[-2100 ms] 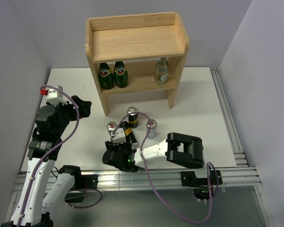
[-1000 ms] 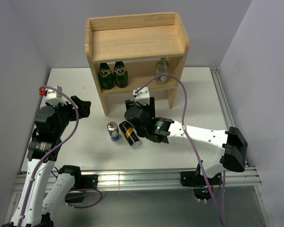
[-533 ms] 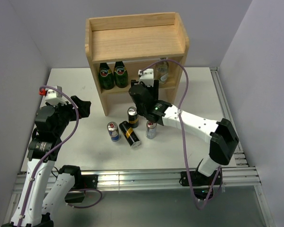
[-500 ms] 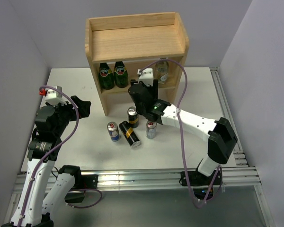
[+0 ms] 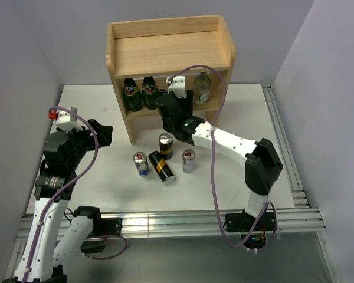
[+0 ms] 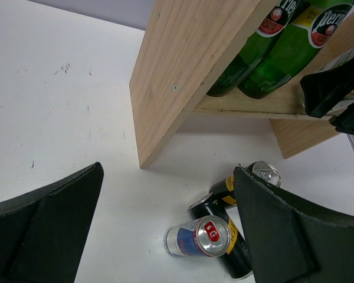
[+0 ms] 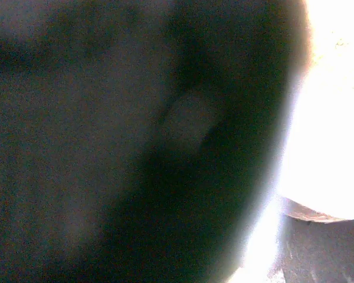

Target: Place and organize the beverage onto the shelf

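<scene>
The wooden shelf (image 5: pixel 171 53) stands at the back of the table. Its lower tier holds two green glass bottles (image 5: pixel 140 93) at the left and one clear glass bottle (image 5: pixel 201 88) at the right. My right gripper (image 5: pixel 167 108) reaches into the lower tier between them. Its jaws are hidden, and the right wrist view is dark. On the table stand a blue-and-silver can (image 5: pixel 141 164), a black-and-gold can (image 5: pixel 165 145) and another blue-and-silver can (image 5: pixel 189 160). A second black-and-gold can (image 5: pixel 163 168) lies on its side. My left gripper (image 5: pixel 100 134) is open and empty, left of the shelf.
The left wrist view shows the shelf's side panel (image 6: pixel 189 71), the green bottles (image 6: pixel 271 53), the nearer blue-and-silver can (image 6: pixel 197 239) and the right gripper (image 6: pixel 333 94) at the lower tier. A purple cable (image 5: pixel 215 118) loops above the right arm. Rails (image 5: pixel 283 147) edge the table on the right.
My right arm has swung from the near table edge, over the cans, up to the shelf's lower tier. The cans and my left arm have not moved.
</scene>
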Controlling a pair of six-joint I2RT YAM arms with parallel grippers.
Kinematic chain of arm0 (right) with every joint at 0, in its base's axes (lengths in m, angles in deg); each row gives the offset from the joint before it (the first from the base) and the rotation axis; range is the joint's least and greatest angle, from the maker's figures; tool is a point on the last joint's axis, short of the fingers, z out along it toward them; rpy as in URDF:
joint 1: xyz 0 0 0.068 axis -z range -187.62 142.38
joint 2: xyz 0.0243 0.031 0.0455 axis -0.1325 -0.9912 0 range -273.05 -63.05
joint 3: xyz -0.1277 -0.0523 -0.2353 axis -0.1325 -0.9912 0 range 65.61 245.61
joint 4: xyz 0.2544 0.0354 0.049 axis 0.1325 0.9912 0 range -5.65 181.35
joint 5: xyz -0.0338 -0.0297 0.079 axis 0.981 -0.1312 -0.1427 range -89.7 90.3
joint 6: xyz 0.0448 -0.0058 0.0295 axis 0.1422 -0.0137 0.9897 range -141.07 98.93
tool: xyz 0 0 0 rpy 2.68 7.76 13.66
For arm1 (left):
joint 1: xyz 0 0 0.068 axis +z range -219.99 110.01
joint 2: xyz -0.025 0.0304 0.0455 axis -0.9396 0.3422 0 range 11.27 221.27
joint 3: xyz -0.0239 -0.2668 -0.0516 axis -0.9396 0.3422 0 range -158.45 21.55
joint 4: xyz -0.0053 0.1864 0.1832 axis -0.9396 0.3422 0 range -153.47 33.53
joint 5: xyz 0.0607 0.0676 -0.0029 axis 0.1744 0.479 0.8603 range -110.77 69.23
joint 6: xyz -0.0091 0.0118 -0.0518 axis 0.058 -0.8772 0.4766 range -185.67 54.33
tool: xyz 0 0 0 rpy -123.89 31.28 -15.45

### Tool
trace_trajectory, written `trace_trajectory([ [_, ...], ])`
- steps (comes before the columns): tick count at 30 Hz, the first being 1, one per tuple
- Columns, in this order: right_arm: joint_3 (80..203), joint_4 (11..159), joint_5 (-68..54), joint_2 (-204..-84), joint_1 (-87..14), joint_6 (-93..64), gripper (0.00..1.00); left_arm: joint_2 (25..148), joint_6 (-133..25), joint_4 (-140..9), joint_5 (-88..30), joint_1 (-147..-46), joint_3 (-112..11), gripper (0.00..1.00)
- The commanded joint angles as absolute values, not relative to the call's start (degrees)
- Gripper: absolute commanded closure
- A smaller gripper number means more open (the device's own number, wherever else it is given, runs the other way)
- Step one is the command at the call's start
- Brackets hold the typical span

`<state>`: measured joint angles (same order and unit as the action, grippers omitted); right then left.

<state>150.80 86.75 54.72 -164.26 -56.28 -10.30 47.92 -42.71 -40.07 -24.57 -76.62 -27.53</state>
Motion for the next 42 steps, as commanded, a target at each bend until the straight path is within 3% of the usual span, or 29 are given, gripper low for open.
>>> trace_trajectory([
  [1, 155.61, 78.64, 59.54, -163.42, -54.82, -11.14, 1.0, 48.01, -44.05, -42.11, -25.43, -76.14, -27.58, 0.01],
  [17, 154.64, 77.85, 61.12, -166.76, -52.53, -8.41, 1.0, 48.1, -43.96, -42.2, -25.87, -75.7, -27.49, 0.01],
  [20, 154.29, 77.85, 61.48, -167.02, -52.53, -8.15, 0.77, 48.01, -44.05, -42.12, -25.96, -75.7, -27.49, 0.01],
  [21, 154.29, 78.2, 61.48, -167.11, -52.62, -7.8, 0.61, 48.1, -44.05, -42.29, -25.96, -75.7, -27.49, 0.01],
  [23, 154.2, 79.07, 61.74, -167.29, -52.53, -7.36, 0.48, 48.1, -44.05, -42.2, -25.96, -75.7, -27.49, 0.01],
  [24, 154.12, 79.34, 61.65, -167.29, -52.62, -6.66, 0.35, 48.1, -44.13, -42.2, -25.96, -75.7, -27.49, 0.01],
  [27, 153.33, 79.34, 61.65, -166.85, -52.62, -6.04, 0.23, 48.19, -44.05, -42.29, -25.96, -75.61, -27.49, 0.01],
  [32, 153.06, 80.13, 61.74, -166.76, -52.62, -5.6, 0.17, 48.1, -44.13, -42.2, -26.05, -75.53, -27.49, 0.01],
  [42, 151.48, 81.45, 61.3, -165.09, -52.88, -4.37, 0.16, 48.1, -43.96, -42.38, -26.31, -75.18, -27.49, 0.01],
])
